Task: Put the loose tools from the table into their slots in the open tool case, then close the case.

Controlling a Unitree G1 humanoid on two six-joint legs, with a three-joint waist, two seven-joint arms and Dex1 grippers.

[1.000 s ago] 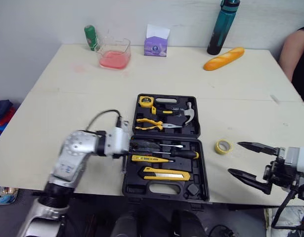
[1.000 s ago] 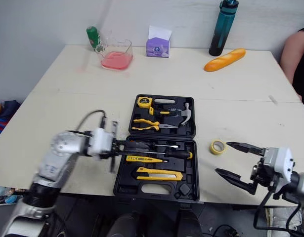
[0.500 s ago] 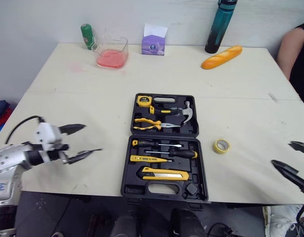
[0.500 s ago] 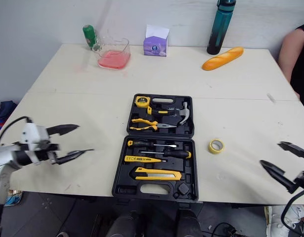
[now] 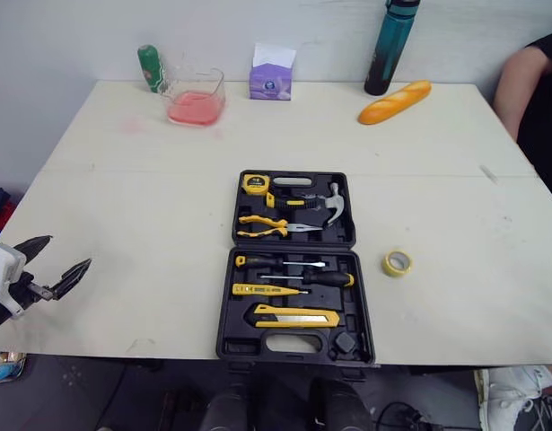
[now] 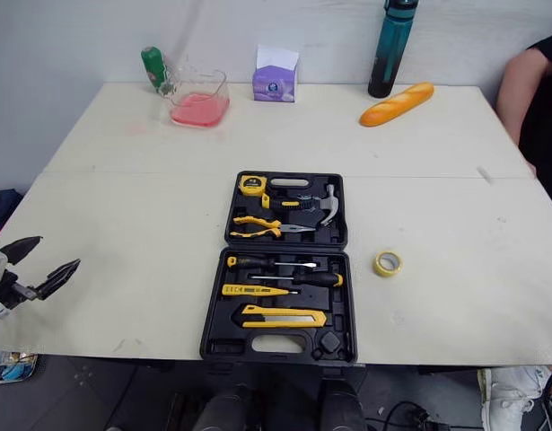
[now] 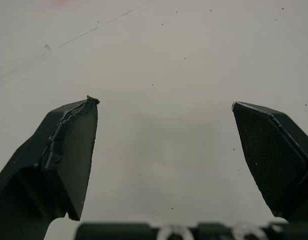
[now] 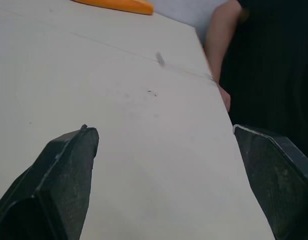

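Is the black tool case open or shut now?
Open. The case lies flat in two halves, with the hammer and pliers showing in their slots.

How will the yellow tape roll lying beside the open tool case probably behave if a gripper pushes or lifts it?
Lying flat on the table, the yellow tape roll would probably slide, not roll, when pushed. A small hollow ring, it is likely light. Its curved rim might slip out of a pinch.
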